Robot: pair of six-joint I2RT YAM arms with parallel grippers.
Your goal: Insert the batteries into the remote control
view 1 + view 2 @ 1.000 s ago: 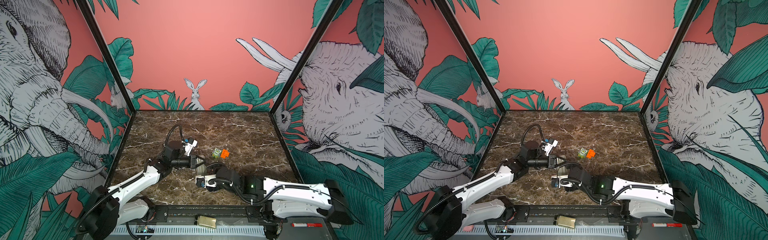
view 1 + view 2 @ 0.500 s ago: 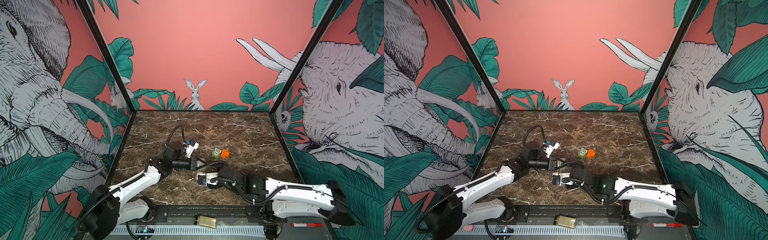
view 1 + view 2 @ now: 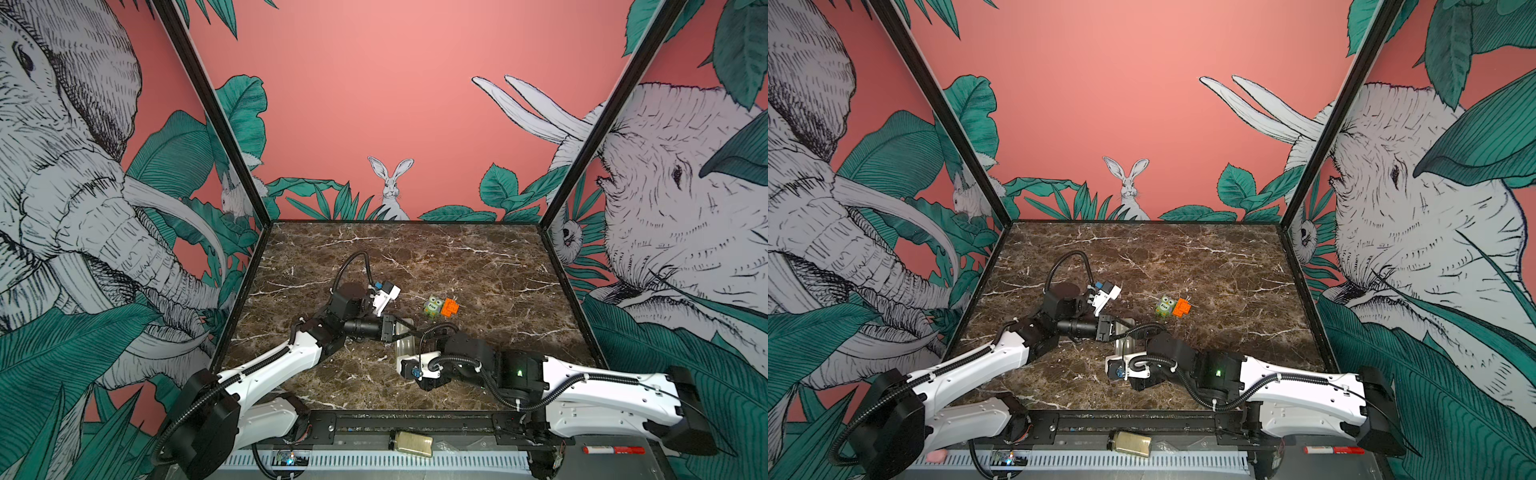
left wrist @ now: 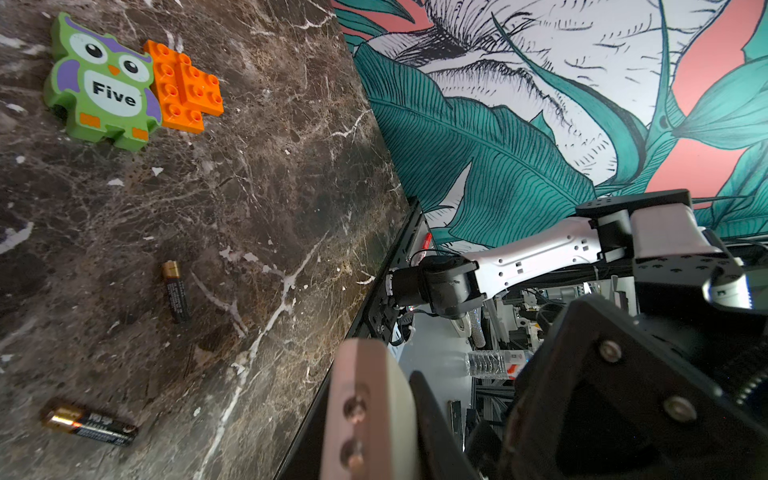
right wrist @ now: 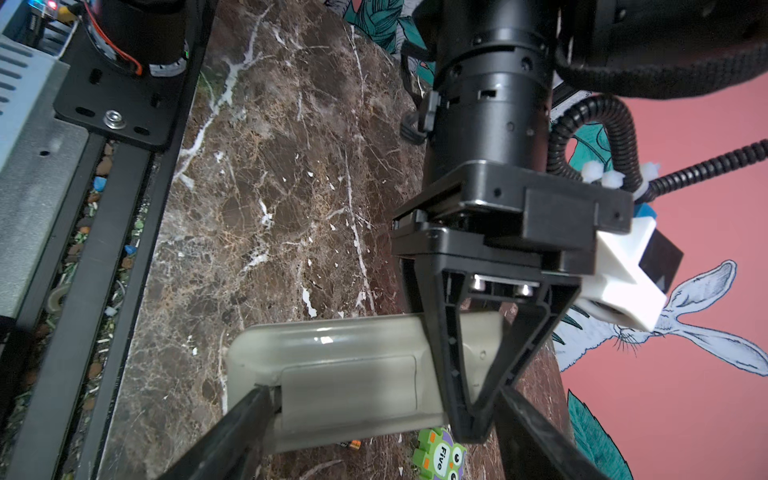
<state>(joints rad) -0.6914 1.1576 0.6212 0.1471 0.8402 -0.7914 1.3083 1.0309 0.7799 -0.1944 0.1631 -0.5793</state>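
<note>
Right gripper (image 5: 384,394), jaws spread, meets the near end of the remote control (image 5: 353,374), whose long axis runs away to the left gripper (image 3: 398,329) clamped on its far end; both batteries (image 4: 176,297) lie beyond on the marble (image 4: 257,199).

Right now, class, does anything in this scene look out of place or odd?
Nothing is broken or spilled. An owl puzzle piece and an orange brick, touching on the marble, are unrelated to the job. The batteries lie loose, pointing different ways, while the left hand clamps the remote, its cover apparently shut.
</note>
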